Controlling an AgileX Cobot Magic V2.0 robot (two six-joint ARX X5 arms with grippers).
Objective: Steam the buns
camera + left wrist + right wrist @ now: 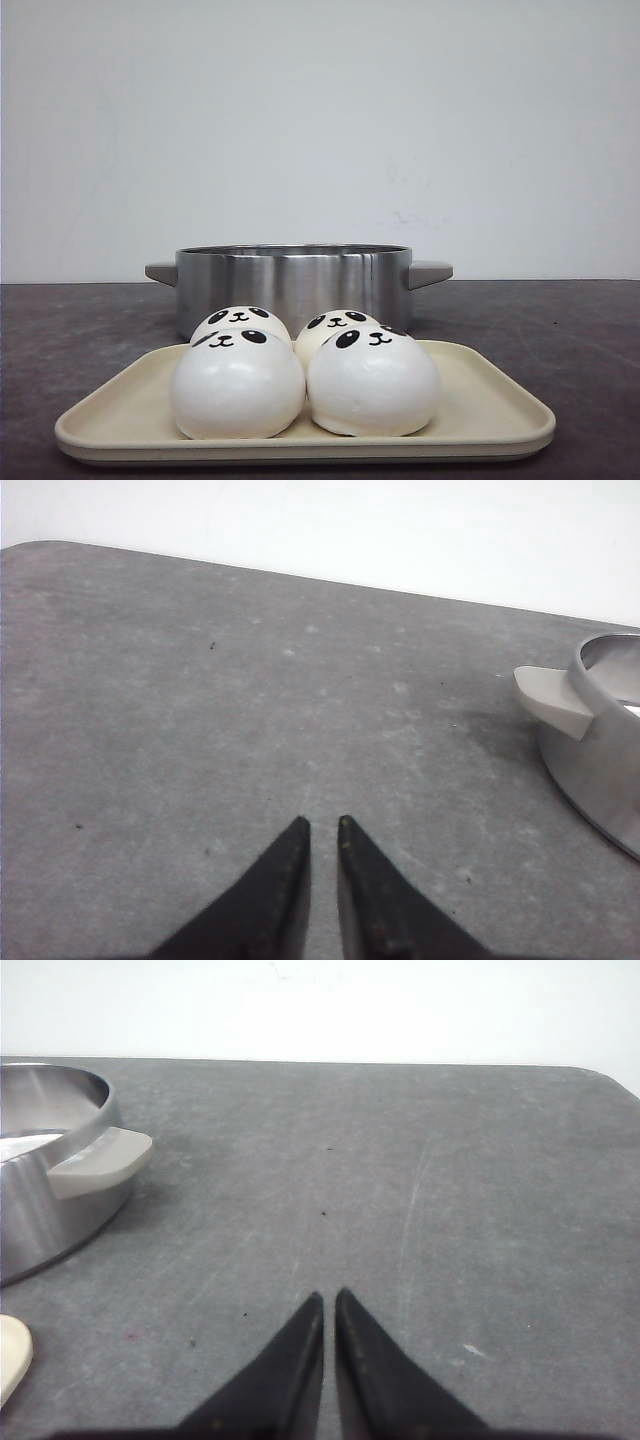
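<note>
Buns [305, 375] sitting on tray [480, 410], untouched; both pincers [322, 825] [329, 1295] clenched empty, flanking pot [293, 283]; judging pre-grasp: opening, reaching inward next.

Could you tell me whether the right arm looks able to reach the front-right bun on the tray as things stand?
Probably yes: the front-right bun sits uncovered on the tray, and the right gripper, closed and empty, has only bare table around it.

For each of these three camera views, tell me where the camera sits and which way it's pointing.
Front view: low, facing forward at four white panda-faced buns on a cream rectangular tray, round steel pot behind; no robot parts.
Left wrist view: above the grey table, closed left hand, pot's beige handle.
Right wrist view: closed right hand, pot's other handle, tray corner.
All share the pot.
</note>
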